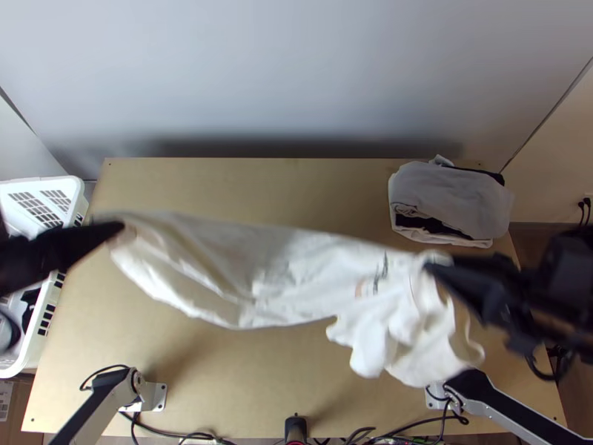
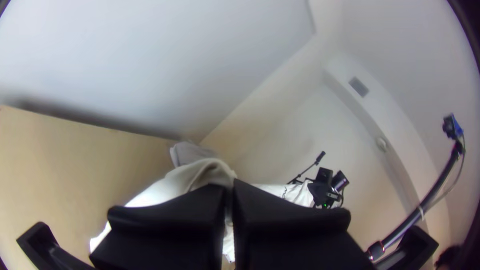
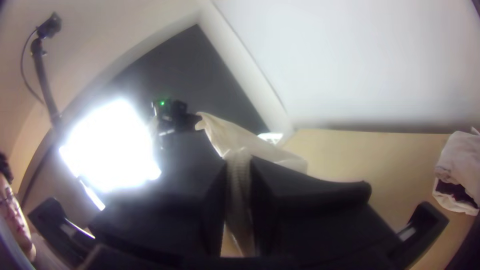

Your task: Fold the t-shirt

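Clamps the t-shirt (image 1: 296, 285) between the fingers of left gripper (image 1: 117, 228) and right gripper (image 1: 433, 268), stretched above the table (image 1: 244, 386). Shows something dark (image 1: 30, 297) inside the white basket (image 1: 73, 187), beside the table's left edge.

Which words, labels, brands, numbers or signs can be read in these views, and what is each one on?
No text is clear enough to quote.
Dark print on the white t-shirt, with a small orange mark beside it: too blurred to read.
Pale label at the top view's lower left edge: too small to read.
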